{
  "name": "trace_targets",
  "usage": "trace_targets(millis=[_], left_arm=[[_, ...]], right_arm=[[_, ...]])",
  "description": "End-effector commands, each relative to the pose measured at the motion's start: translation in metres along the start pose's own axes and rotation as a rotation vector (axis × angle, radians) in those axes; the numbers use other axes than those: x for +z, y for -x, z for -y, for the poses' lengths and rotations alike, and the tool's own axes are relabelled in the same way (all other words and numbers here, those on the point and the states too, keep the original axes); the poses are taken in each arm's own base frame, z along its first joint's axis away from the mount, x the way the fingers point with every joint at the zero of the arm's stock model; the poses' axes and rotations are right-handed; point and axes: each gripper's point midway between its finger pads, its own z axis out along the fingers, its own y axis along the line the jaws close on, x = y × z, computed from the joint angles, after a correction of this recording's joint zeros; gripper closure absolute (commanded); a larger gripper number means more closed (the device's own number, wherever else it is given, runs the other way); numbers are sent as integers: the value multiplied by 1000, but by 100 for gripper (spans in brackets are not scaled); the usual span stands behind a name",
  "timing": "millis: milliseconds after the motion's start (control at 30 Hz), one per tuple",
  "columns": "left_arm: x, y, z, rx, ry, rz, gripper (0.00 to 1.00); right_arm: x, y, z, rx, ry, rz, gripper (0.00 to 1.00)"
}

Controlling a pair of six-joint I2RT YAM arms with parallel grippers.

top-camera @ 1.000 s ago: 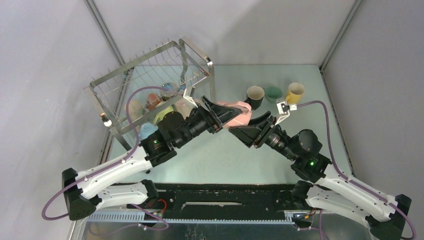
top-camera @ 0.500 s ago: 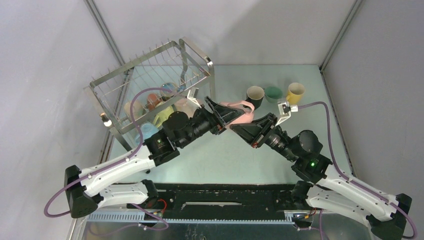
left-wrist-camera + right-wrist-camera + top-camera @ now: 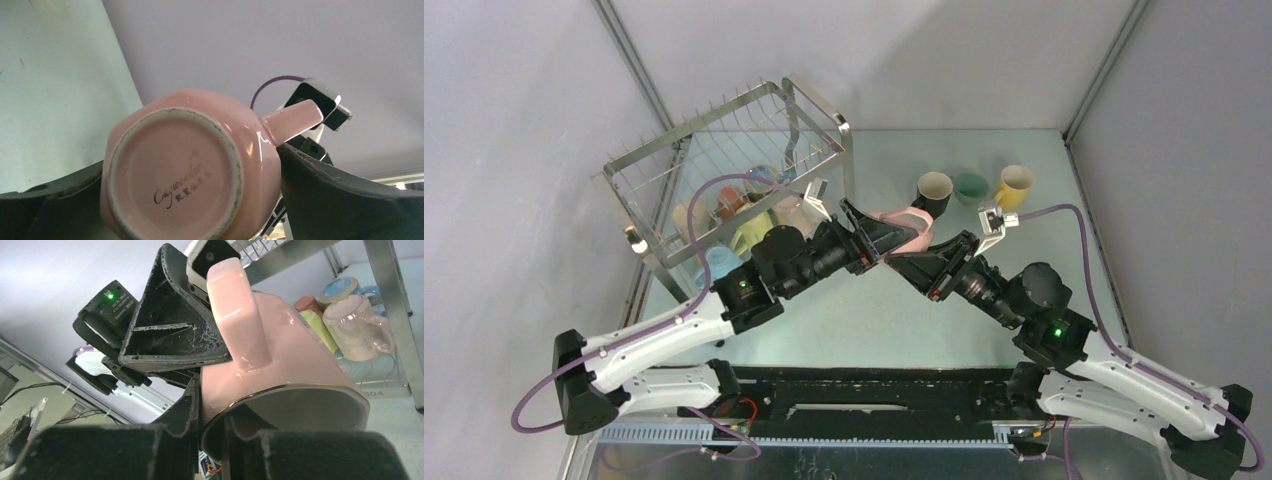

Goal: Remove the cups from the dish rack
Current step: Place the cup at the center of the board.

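Right wrist view: the pink mug (image 3: 280, 340) hangs above the worktop's (image 3: 864, 320) middle, right fingers (image 3: 100, 450) clenched on its rim, one inside, one outside. Left fingers (image 3: 170, 325) flank its body; pressing or released, I cannot tell. Glossy, stiff, breakable: the rim pinch may slip.

The pink cup (image 3: 175, 170) is cut off below.

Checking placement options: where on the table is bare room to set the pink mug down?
Free: the near table strip between left arm and right arm, and the right edge between yellow cup and wall. Crowded: the rack rear left, the row of black cup, green cup and yellow cup.
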Motion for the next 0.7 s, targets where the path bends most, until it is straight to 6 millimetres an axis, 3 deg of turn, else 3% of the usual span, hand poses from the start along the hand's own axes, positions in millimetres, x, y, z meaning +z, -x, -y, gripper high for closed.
trace_targets(millis=[0, 667], left_arm=[[-19, 29, 53, 91, -124, 90, 0], [-51, 44, 52, 339, -72, 89, 0]], right_arm=[[-6, 29, -9, -34, -36, 76, 100], [-34, 40, 2, -4, -145, 90, 100]])
